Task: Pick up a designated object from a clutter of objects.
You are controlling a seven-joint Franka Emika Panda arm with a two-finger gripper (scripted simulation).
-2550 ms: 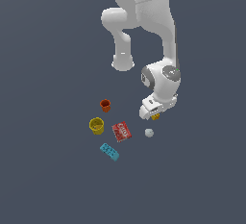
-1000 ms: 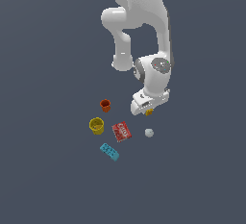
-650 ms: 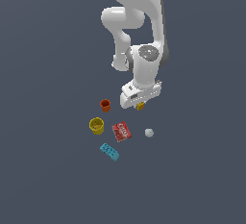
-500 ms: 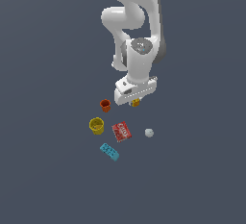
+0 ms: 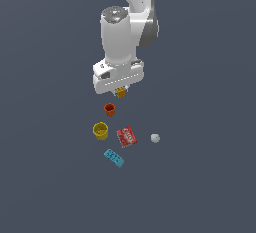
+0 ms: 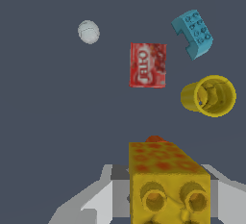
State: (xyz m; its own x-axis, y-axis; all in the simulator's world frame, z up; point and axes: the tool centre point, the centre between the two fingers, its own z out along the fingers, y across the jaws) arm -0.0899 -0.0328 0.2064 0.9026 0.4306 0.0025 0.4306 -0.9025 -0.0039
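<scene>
My gripper (image 5: 120,93) hangs high above the floor, shut on the designated object, a small yellow-orange studded brick (image 5: 120,93). In the wrist view that brick (image 6: 166,180) fills the foreground between my fingers (image 6: 98,201), studs facing the camera. The clutter lies below it: an orange cup (image 5: 109,109), mostly hidden behind the brick in the wrist view, a yellow cup (image 5: 100,130) (image 6: 210,95), a red printed box (image 5: 126,137) (image 6: 147,65), a teal studded brick (image 5: 114,158) (image 6: 193,33) and a white ball (image 5: 155,138) (image 6: 89,31).
All items rest on a plain dark grey floor (image 5: 200,177). The white arm (image 5: 127,32) rises above the gripper toward the exterior view's top.
The arm has lifted the yellow-orange brick off the floor near the white ball and swung it toward the exterior view's left, over the orange cup. The other items have not moved.
</scene>
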